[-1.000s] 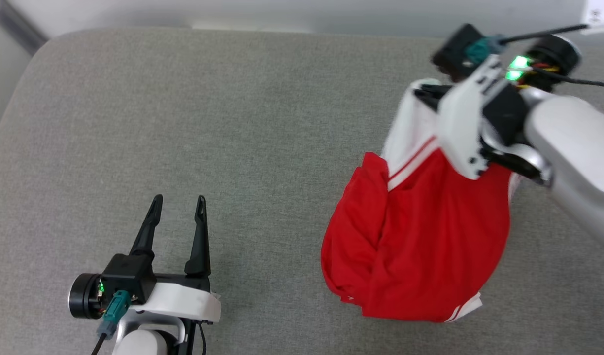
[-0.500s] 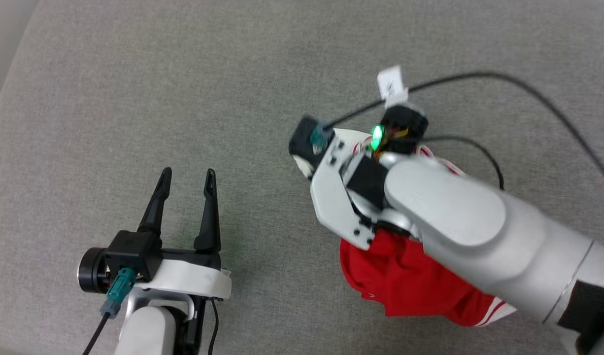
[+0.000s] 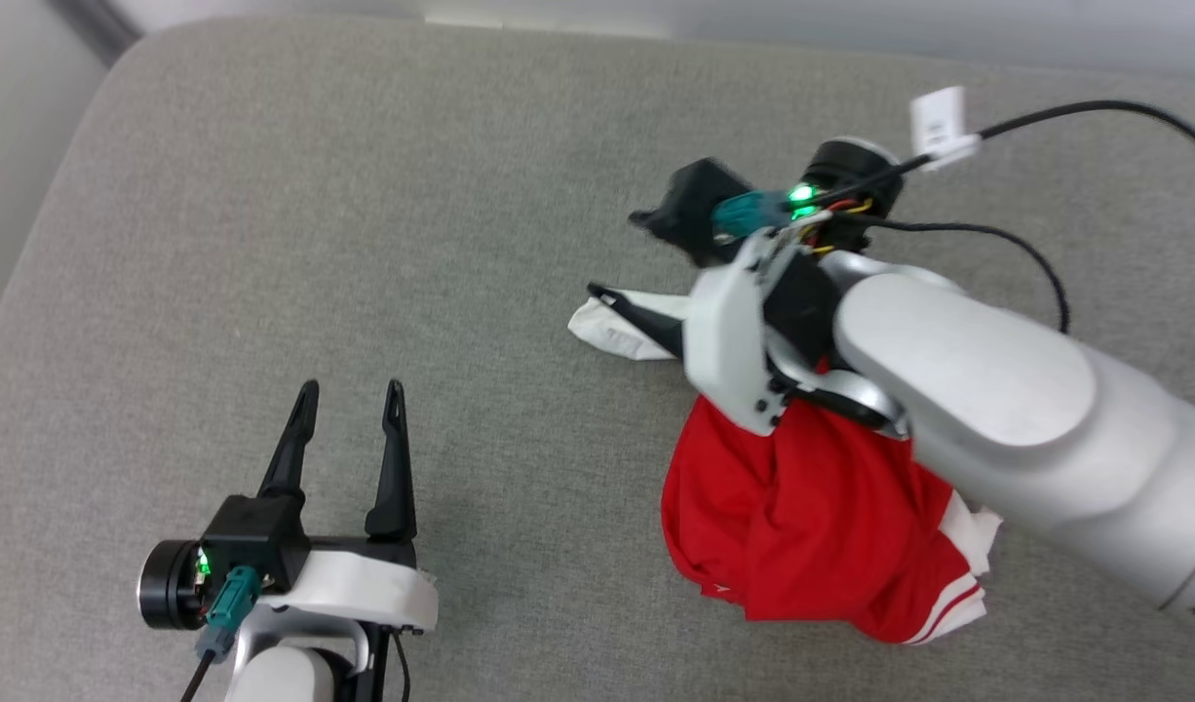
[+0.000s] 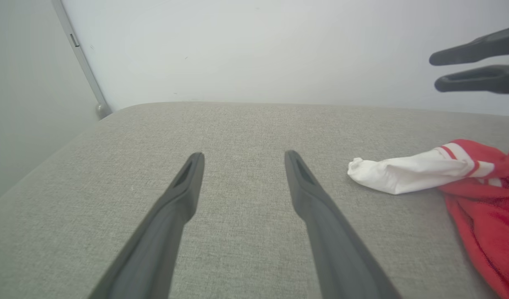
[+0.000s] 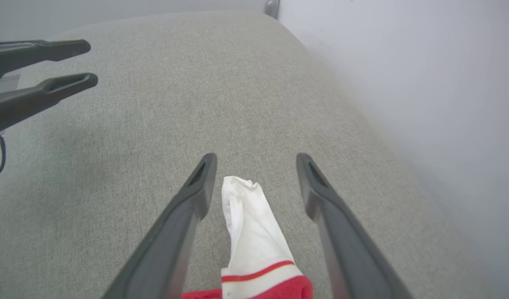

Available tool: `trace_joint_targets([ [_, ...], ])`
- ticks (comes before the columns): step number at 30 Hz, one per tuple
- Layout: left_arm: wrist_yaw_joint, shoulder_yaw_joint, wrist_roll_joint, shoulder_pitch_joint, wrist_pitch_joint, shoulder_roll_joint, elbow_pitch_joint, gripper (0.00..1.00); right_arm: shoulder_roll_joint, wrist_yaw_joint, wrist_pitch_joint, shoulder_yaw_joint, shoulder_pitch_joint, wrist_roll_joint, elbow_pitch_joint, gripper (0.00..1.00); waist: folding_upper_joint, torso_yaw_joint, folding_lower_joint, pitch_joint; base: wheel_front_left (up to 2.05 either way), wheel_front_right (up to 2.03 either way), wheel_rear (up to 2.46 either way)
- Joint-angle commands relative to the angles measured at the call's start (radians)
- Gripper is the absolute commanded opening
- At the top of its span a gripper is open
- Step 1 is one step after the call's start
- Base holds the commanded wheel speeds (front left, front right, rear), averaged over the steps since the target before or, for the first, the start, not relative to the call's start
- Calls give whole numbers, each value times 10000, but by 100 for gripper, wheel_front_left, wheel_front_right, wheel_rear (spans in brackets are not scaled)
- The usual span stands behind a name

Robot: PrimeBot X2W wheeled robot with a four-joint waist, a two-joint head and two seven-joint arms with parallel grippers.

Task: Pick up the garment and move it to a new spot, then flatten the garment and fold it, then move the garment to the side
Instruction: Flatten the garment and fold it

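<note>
The garment (image 3: 802,526) lies in a crumpled red heap on the grey cushion (image 3: 364,195), right of centre in the head view, with one white sleeve (image 3: 607,331) trailing out toward the middle and a bit of striped trim showing at the near edge. I read this as the end of the first step: the shirt is down at a spot and nothing is pinching it, so flattening comes next. The right gripper (image 3: 622,312) hangs over that sleeve with its fingers spread. From its own wrist camera the sleeve (image 5: 250,224) runs up between the two dark fingers, closer to the left-hand one, with no contact that I can make out. The left wrist view settles what the head view leaves vague (the pale forearm covers much of the heap there): the right gripper (image 4: 436,72) sits well above the sleeve (image 4: 404,174), with clear air between. The left gripper (image 3: 352,392) waits near the front edge, fingers apart and holding nothing, well apart from the cloth. For the next move I judge that both grippers need separate edges to pull the heap open, and the free sleeve is the obvious first hold.
</note>
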Motion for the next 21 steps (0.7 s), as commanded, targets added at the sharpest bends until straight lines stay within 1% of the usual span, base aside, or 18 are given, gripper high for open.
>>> trace_joint_targets([
  [1, -25, 108, 110, 235, -26, -10, -21, 100, -401, -6, -743, -5, -61, 122, -163, 100, 0, -294, -1, -656, 0, 0, 0],
  [4, -45, 206, 207, 509, -26, -12, -67, 100, -938, -6, -2193, -381, 23, 132, -258, 100, 0, -487, -1, -1044, 0, 0, 0],
  [6, -43, 287, 244, 691, -26, -9, -73, 100, -1273, -6, -3185, -860, 234, -117, -49, 100, 0, -610, -1, -1275, 0, 0, 0],
  [8, -38, 351, 303, 865, -26, -11, -73, 100, -1398, -6, -3978, -1424, 618, -482, 280, 100, 0, -725, -1, -1483, 0, 0, 0],
  [11, -55, 427, 372, 1087, -26, -12, -81, 100, -1372, -6, -4509, -2809, 1364, -1264, 755, 100, 0, -901, -1, -1740, 0, 0, 0],
  [12, -56, 449, 397, 1163, -26, -8, -80, 100, -1374, -6, -4563, -3431, 1657, -1637, 851, 100, 0, -946, -1, -1813, 0, 0, 0],
  [13, -51, 466, 405, 1221, -26, -9, -83, 100, -1291, -8, -4576, -4219, 1963, -2061, 677, 100, 0, -996, -1, -1873, 0, 0, 0],
  [17, -67, 547, 467, 1404, -26, -9, -76, 100, -910, -5, -4569, -7475, 4297, -4067, -473, 100, 0, -1132, -1, -2110, 0, 0, 0],
  [19, -116, 583, 499, 1458, -26, -9, -45, 100, -567, -6, -4573, -8991, 5438, -4938, -1239, 100, 0, -1164, -1, -2237, 0, 0, 0],
  [21, -148, 654, 524, 1512, -26, -8, -3, 100, -118, -5, -4574, -10203, 6610, -5654, -1976, 100, 0, -1212, -1, -2349, 0, 0, 0],
])
